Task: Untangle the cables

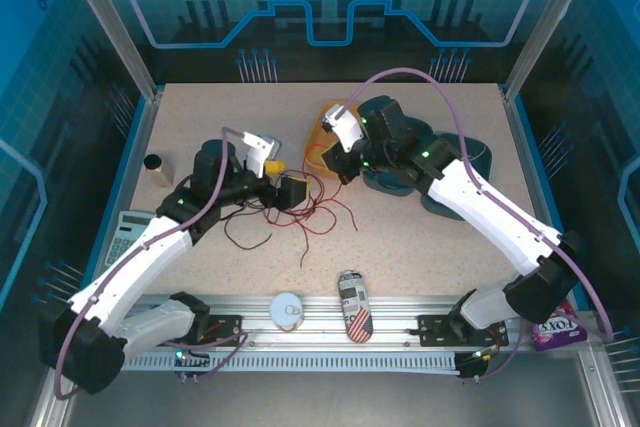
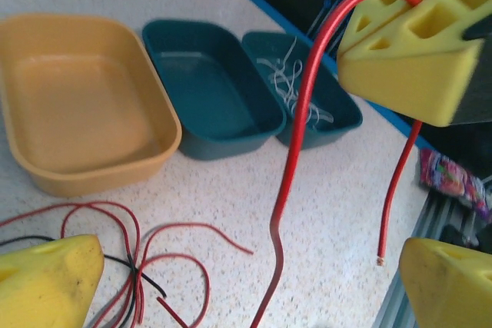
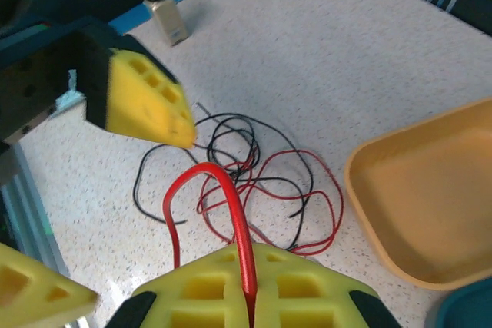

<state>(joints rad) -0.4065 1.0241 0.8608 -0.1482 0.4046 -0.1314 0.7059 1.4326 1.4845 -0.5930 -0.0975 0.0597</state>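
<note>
Several cables (image 1: 305, 205), red and black, lie tangled on the table (image 1: 430, 247) between the arms. We find the right gripper (image 3: 247, 270) clamped on one red cable (image 2: 301, 120), which is held up in an arch above the pile. The left gripper (image 2: 246, 266) stands wide and holds nothing, just beside that strand. We judge a separating pull is in hand. Next, the left should pin the tangle.

free: bare table (image 1: 430, 247) right of centre, far-left corner | blocked: cables (image 3: 240, 236) centre; yellow tray (image 1: 318, 142), teal trays (image 1: 480, 153) far; small bottle (image 1: 155, 169) left; can (image 1: 353, 305), tape roll (image 1: 287, 309) near edge
</note>
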